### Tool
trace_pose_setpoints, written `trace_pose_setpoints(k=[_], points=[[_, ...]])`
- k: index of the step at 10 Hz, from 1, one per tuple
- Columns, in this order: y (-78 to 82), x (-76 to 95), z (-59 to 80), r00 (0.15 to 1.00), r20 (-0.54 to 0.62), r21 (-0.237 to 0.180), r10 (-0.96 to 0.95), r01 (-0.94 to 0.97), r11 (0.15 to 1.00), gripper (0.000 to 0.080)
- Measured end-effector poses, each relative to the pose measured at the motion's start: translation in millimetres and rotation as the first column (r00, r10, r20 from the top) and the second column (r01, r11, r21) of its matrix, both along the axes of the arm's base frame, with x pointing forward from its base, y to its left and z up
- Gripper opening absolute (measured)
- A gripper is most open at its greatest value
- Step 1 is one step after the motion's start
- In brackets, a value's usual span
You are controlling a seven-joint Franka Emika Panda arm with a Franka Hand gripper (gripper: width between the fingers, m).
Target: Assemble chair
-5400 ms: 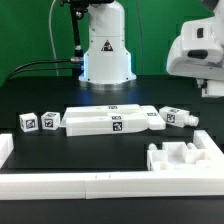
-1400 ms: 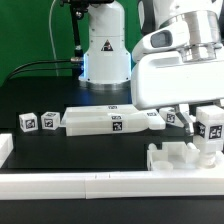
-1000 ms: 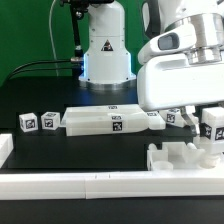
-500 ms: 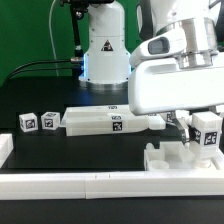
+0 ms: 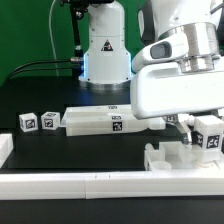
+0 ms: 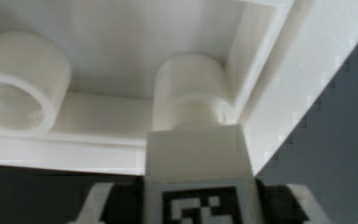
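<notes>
My gripper (image 5: pixel 208 141) is shut on a white chair piece (image 5: pixel 209 134) with a black-and-white tag. It hangs at the exterior view's right, just over the white notched block (image 5: pixel 170 157). In the wrist view the tagged piece (image 6: pixel 197 175) sits between my fingers (image 6: pixel 112 204). It points at a rounded post (image 6: pixel 190 88) inside the block's recess (image 6: pixel 105 115). I cannot tell whether they touch. A second rounded part (image 6: pixel 23 86) lies beside that post. The tagged piece and a finger hide the block's right part in the exterior view.
Two small tagged cubes (image 5: pixel 28 123) (image 5: pixel 48 121) and a long tagged slab (image 5: pixel 100 121) lie in a row behind. A short tagged leg (image 5: pixel 170 119) peeks out under the arm. A plain white border rail (image 5: pixel 90 186) runs along the front, and the robot base (image 5: pixel 105 50) stands at the back.
The gripper has carried the tagged piece slightly down and far toward the exterior view's front, closer to the notched block. Its grip is unchanged, the notched block has shifted slightly left, and the other parts have stayed put.
</notes>
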State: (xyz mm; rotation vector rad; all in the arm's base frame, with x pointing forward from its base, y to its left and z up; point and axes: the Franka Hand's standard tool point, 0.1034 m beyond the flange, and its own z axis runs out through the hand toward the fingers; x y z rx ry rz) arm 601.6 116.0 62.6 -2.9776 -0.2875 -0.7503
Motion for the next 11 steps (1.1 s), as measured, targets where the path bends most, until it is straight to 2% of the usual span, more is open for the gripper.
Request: trace_pose_setpoints(k=[2, 3, 4, 5, 6, 7, 8, 10, 11], points=[[0.2, -0.2, -0.2, 1.000, -0.007, 0.000, 0.001, -0.001, 1.000, 0.0281], [-0.6, 0.7, 0.9, 0.999, -0.044, 0.000, 0.002, -0.002, 1.000, 0.0332], [-6.3, 10.1, 14.0, 0.998, -0.064, 0.004, -0.006, 0.007, 1.000, 0.0521], [-4.6, 11.1, 18.7, 0.987, -0.158, 0.014, -0.017, 0.019, 1.000, 0.0609], [-0.5, 18.6, 26.6, 0.969, -0.247, 0.020, -0.021, 0.027, 0.999, 0.0609], [-0.4, 26.4, 29.2, 0.963, -0.268, 0.022, -0.025, 0.032, 0.999, 0.0641], [-0.4, 17.5, 20.9, 0.930, -0.366, 0.020, -0.033, 0.043, 0.999, 0.0647], [2.4, 6.9, 12.4, 0.895, -0.446, 0.008, -0.022, 0.028, 1.000, 0.0649], [2.8, 2.3, 13.1, 0.869, -0.494, 0.007, -0.020, 0.027, 1.000, 0.0649]])
